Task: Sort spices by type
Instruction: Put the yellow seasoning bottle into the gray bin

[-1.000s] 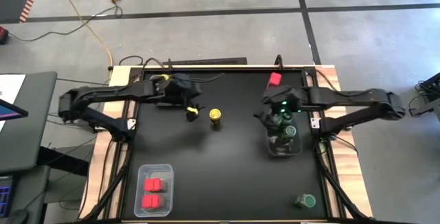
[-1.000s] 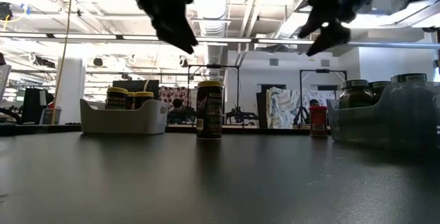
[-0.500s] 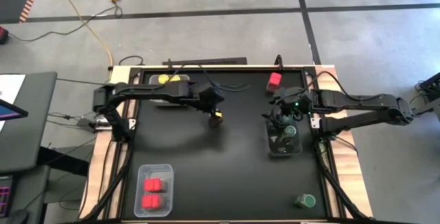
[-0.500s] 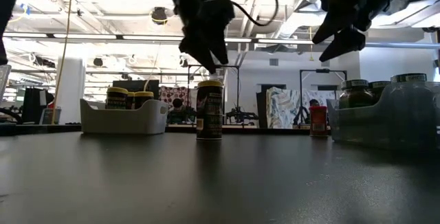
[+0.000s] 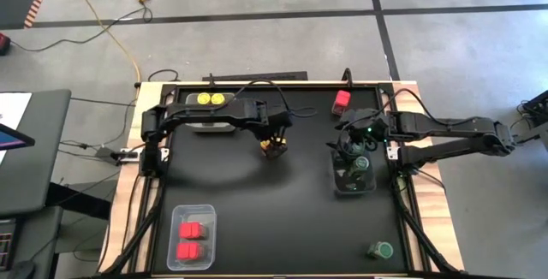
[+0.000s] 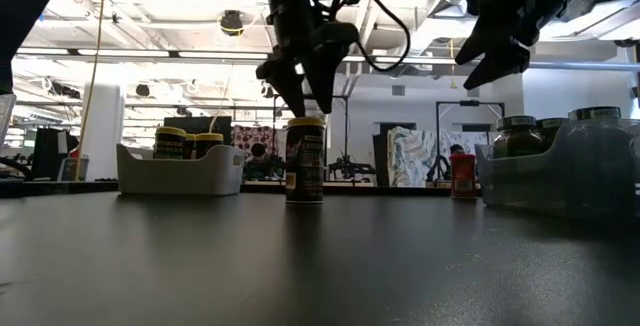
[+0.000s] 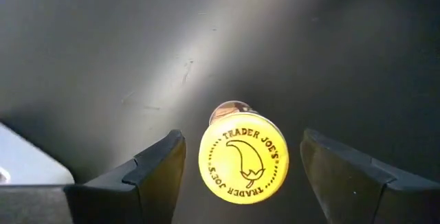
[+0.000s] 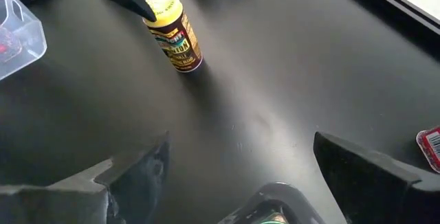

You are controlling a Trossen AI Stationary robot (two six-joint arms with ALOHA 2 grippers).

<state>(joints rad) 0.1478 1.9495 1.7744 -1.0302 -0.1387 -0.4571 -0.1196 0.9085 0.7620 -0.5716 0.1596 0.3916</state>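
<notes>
Yellow-lidded jar (image 7: 243,160) sitting mid-table under the left gripper (image 7: 244,165), whose half-spread jaws are holding nothing.
Most jars are binned; the red container (image 5: 342,100) at the far edge and the green-lidded jar (image 5: 380,250) near the right corner are waiting.

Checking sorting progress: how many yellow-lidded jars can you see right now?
3. One yellow-lidded jar stands mid-table under the left gripper, whose fingers are open around it without touching. Two more sit in the bin at the far left. Others may be hidden.
</notes>
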